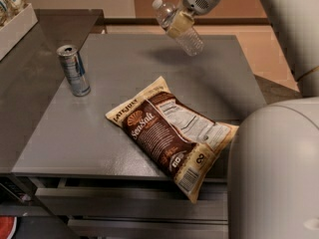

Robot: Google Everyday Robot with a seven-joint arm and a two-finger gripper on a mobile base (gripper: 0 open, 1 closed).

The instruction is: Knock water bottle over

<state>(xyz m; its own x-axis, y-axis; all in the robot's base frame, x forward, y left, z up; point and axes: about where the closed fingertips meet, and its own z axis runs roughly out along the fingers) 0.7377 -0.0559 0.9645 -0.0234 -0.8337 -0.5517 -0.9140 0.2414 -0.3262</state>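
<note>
Gripper [180, 21] is clamped around the middle of the water bottle [191, 40], holding it tilted above the far side of the table [114, 59], white cap pointing up and left. Can [74, 69] stands upright near the table's left edge. Chip bag [172, 133] lies flat, overhanging the table's front edge.

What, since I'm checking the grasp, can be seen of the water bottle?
The water bottle is small, clear ribbed plastic with a white cap. It hangs tilted above the far part of the table, cap up-left, base down-right, off the surface. The gripper is shut around its middle; nothing else touches it.
</note>
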